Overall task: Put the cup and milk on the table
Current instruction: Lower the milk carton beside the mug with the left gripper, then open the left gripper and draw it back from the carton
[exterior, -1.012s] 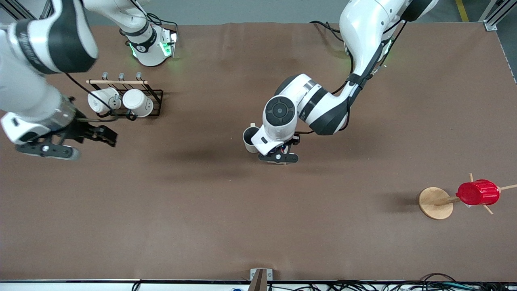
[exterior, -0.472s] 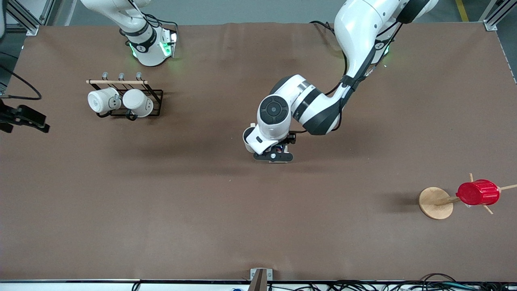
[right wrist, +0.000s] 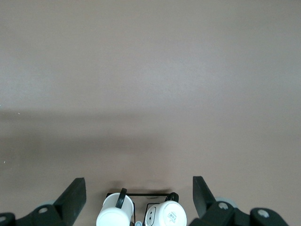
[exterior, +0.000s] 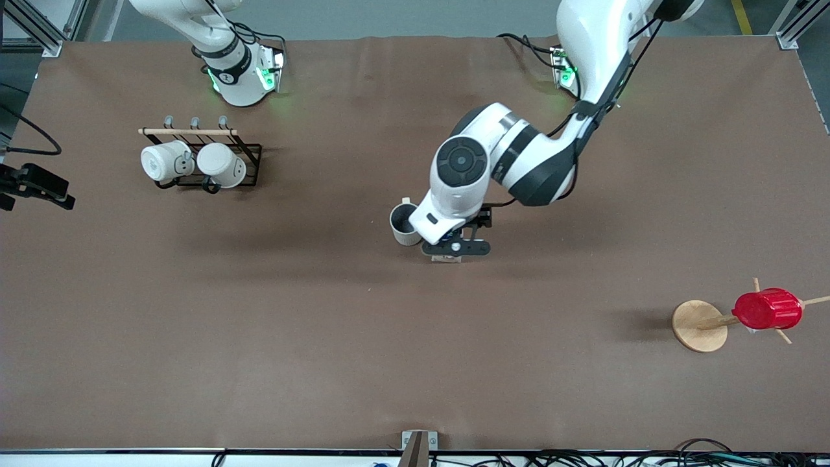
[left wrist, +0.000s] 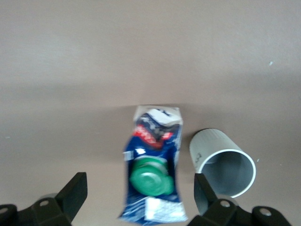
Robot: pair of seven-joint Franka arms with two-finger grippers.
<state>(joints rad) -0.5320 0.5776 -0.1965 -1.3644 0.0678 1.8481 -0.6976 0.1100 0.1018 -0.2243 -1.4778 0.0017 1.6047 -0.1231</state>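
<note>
Left pincer: the left gripper (left wrist: 138, 200) hangs over the milk (left wrist: 154, 165) with its fingers (left wrist: 74, 194) spread wide and clear of the carton's sides; it has let go, and nothing is in it.
Milk, place: the carton stands on the table (exterior: 324, 337) near the middle, mostly hidden under the left gripper (exterior: 455, 247) in the front view, just beside the cup (exterior: 404, 224) and slightly nearer the front camera.
Milk, handling: judged light and soft-walled, so a hard squeeze would likely dent it; the flat blue-and-white sides below the gable look like the best hold, since the green cap (left wrist: 151, 176) is round and would probably slip.
Cup, place: it stands upright on the cloth, open mouth up, apart from the carton by a narrow gap.
Cup, handling: judged stiff, smooth and breakable; a pinch across the rim wall or around the body should serve, though the glaze may be slippery.
Right pincer: the right gripper (right wrist: 136, 200) waits with its fingers spread and empty, high over the right arm's end of the table, with the mug rack (right wrist: 141, 209) in its wrist view.
Count, task things: one milk carton, one cup, both down on the table.
Count, other things: two white mugs (exterior: 194, 163) in one black wire rack (exterior: 249, 165); one red cup (exterior: 767, 309) on one wooden stand (exterior: 697, 326) toward the left arm's end.
</note>
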